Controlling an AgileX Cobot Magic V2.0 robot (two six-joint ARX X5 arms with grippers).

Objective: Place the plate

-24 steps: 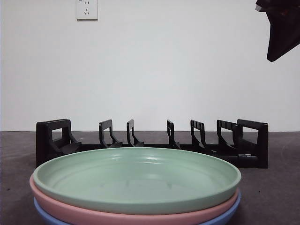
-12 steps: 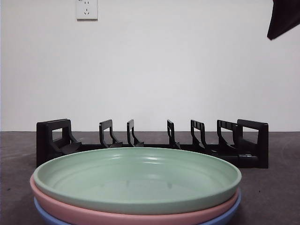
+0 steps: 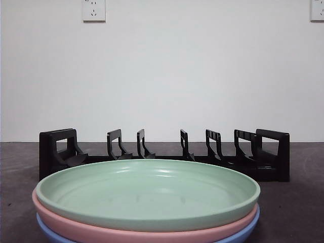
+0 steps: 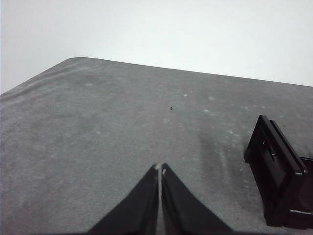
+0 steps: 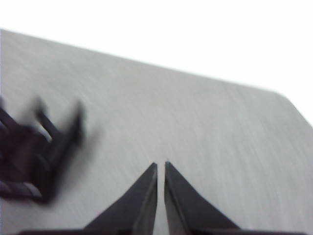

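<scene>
A green plate (image 3: 147,192) lies on top of a pink plate (image 3: 152,234) and a blue plate (image 3: 243,233), stacked at the near edge in the front view. Behind them stands a black plate rack (image 3: 167,152) with several upright dividers, holding nothing. Neither arm shows in the front view. My left gripper (image 4: 160,169) is shut and empty above bare table, with one end of the rack (image 4: 276,171) to its side. My right gripper (image 5: 160,166) is shut and empty above the table, with the rack's other end (image 5: 39,152) blurred to its side.
The grey table (image 3: 298,202) runs back to a white wall with two power sockets (image 3: 93,9). The table's rounded corner (image 4: 73,61) shows in the left wrist view.
The black arm tip at the top right of the front view has moved out of the picture. The plates and rack have not moved.
</scene>
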